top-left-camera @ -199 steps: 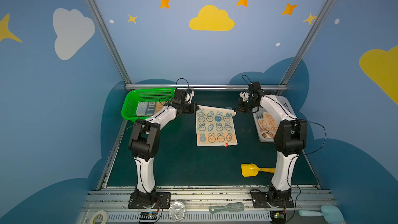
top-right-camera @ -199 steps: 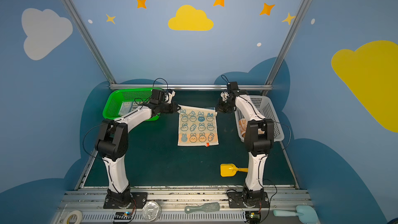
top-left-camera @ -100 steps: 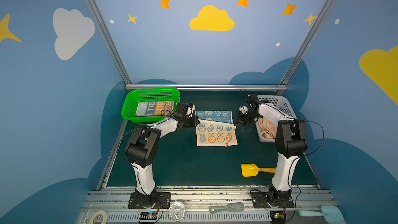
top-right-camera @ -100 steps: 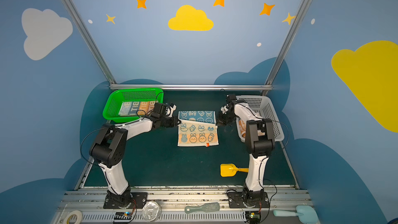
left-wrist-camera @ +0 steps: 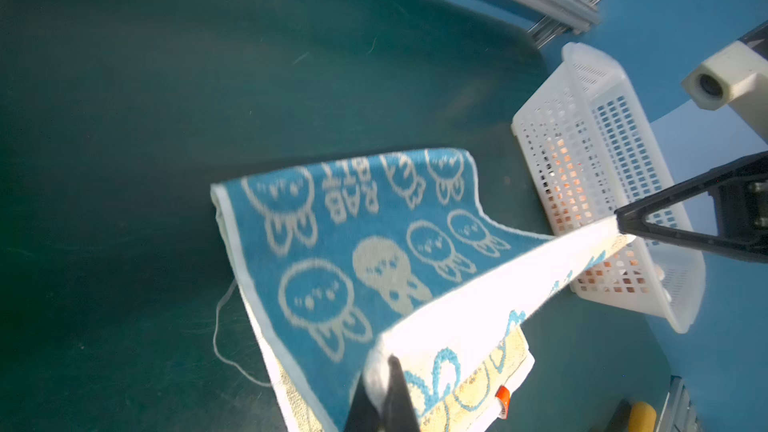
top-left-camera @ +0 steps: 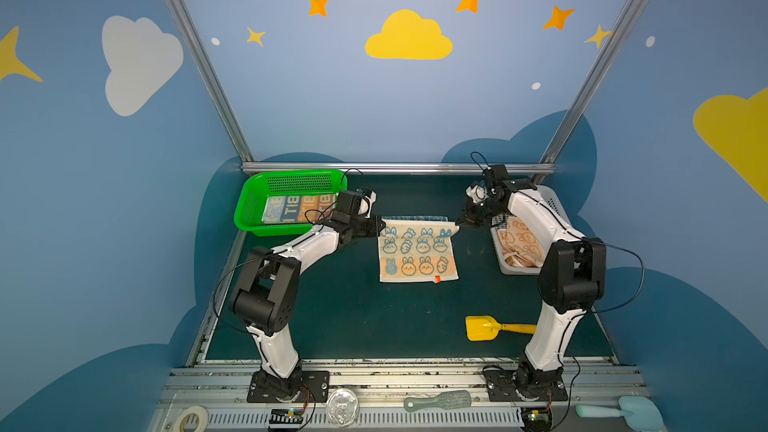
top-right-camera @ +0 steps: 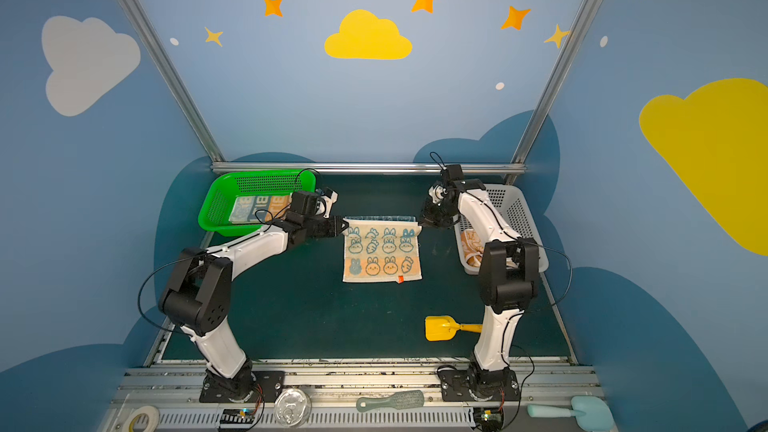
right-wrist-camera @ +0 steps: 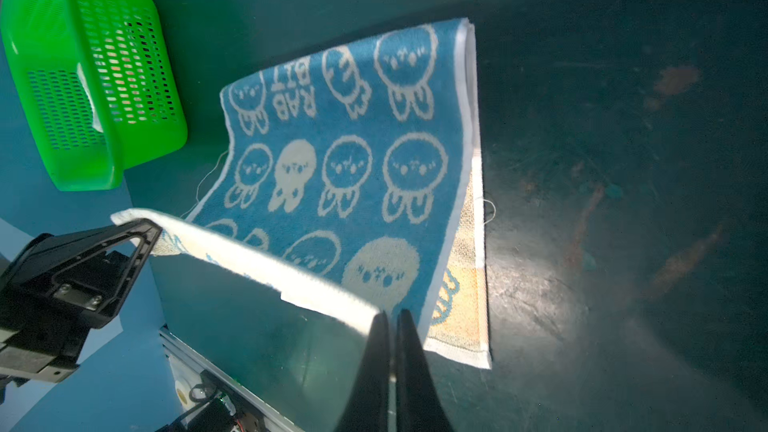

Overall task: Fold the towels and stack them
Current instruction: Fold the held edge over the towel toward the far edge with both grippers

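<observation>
A cream towel (top-left-camera: 417, 255) (top-right-camera: 382, 253) printed with blue rabbits and an orange band lies mid-table, a red tag on its near edge. My left gripper (top-left-camera: 380, 226) (left-wrist-camera: 384, 367) is shut on its far left corner. The far right corner is pinched in my right gripper (top-left-camera: 459, 226) (right-wrist-camera: 390, 317), also shut. Between them the held edge hangs taut above the mat, and the wrist views show the towel's blue underside (left-wrist-camera: 353, 243) (right-wrist-camera: 345, 160) curving down to the part lying flat. Folded towels (top-left-camera: 299, 207) sit in the green basket, and orange towels (top-left-camera: 519, 243) lie in the white basket.
The green basket (top-left-camera: 249, 209) stands at the back left, just behind the left arm. The white basket (top-left-camera: 557, 209) stands at the right, under the right arm. A yellow toy shovel (top-left-camera: 482, 328) lies near the front right. A brush (top-left-camera: 438, 401) and tape roll (top-left-camera: 191, 415) rest on the front rail.
Both grippers kept hold of the far corners. They first carried that edge toward the near side, showing the blue underside, then came back a little, so less blue shows from above.
</observation>
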Tool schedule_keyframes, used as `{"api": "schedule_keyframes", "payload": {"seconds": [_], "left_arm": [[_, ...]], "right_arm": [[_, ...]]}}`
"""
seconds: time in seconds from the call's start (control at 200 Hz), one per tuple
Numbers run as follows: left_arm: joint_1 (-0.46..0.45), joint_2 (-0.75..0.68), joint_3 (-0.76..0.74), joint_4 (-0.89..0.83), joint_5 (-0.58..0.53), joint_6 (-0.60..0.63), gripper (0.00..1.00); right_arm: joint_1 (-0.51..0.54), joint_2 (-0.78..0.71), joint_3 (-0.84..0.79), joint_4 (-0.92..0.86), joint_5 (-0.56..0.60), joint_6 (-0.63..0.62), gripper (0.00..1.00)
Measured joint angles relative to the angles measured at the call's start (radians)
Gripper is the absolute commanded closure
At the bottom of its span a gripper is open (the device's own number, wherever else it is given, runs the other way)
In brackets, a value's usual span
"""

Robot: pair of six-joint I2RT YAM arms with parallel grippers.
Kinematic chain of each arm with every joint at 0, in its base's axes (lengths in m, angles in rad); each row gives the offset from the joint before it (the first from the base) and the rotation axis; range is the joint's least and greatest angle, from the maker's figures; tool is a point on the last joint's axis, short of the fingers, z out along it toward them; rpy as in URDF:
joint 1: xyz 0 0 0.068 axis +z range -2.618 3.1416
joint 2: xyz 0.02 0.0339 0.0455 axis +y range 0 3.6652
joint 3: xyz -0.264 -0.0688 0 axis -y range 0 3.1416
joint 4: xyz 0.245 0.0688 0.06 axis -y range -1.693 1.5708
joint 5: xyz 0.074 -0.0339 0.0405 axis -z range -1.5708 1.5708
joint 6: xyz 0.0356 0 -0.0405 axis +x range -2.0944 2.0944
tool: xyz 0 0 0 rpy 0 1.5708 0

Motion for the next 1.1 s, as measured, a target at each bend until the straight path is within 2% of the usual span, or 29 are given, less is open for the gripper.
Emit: {"api": "schedule_keyframes", "payload": {"seconds": [0.38, 1.101], "left_arm": [[-0.03, -0.002, -0.179, 0.053, 0.019, -0.039, 0.97], [-0.064, 0.034, -0.27, 0.111, 0.011, -0.086, 0.97]], "right_arm": [[0.011, -0.043, -0.295, 0.072, -0.02, 0.012, 1.0], [0.039, 0.001, -0.412, 0.167, 0.001, 0.05, 1.0]]}}
